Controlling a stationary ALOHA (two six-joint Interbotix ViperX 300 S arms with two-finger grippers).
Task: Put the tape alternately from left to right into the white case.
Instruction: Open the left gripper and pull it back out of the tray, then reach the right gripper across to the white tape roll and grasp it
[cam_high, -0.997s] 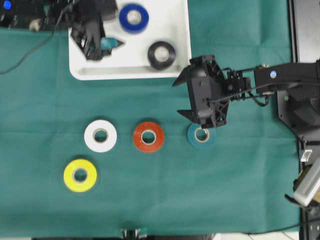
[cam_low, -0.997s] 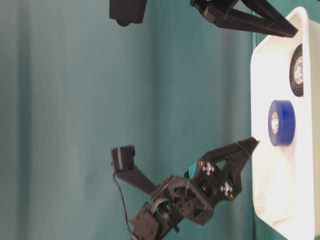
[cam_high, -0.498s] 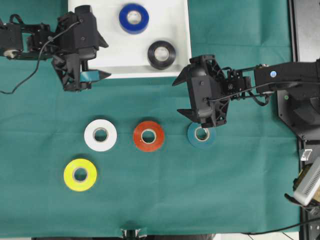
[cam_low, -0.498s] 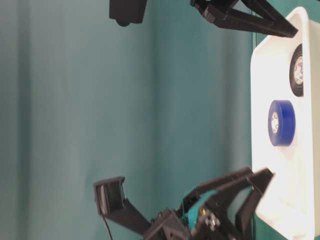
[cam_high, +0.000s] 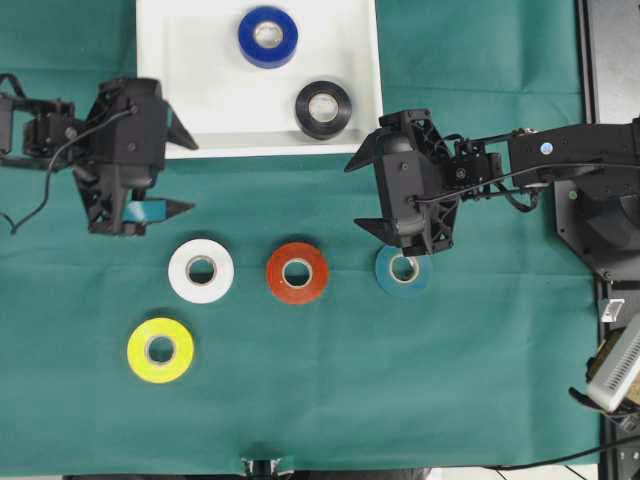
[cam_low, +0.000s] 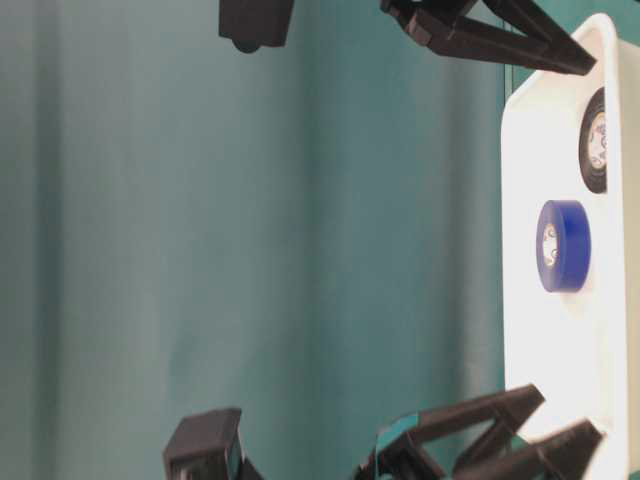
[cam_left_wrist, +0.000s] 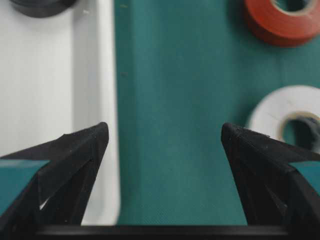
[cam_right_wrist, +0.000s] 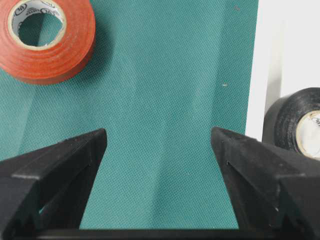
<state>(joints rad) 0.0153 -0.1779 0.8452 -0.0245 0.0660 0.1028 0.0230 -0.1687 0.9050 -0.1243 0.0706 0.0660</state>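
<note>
The white case (cam_high: 200, 80) at the back holds a blue tape (cam_high: 268, 36) and a black tape (cam_high: 323, 108). On the green cloth lie a white tape (cam_high: 201, 271), a red tape (cam_high: 297, 272), a teal tape (cam_high: 410, 282) and a yellow tape (cam_high: 160, 350). My left gripper (cam_high: 185, 175) hangs open and empty just in front of the case's front-left corner, behind the white tape (cam_left_wrist: 290, 117). My right gripper (cam_high: 362, 193) stands open and empty off the case's front-right corner; its body covers the back of the teal tape. The right wrist view shows the red tape (cam_right_wrist: 47, 37) and the black tape (cam_right_wrist: 295, 122).
The case's rim (cam_left_wrist: 107, 100) runs just inside the left finger in the left wrist view. Black arm bases and cables sit along the right edge (cam_high: 600, 210) of the overhead view. Green cloth covers the table around the rolls.
My left gripper has come out of the case, forward and to the left, and now hangs over the cloth behind the white tape. The right arm has not moved.
</note>
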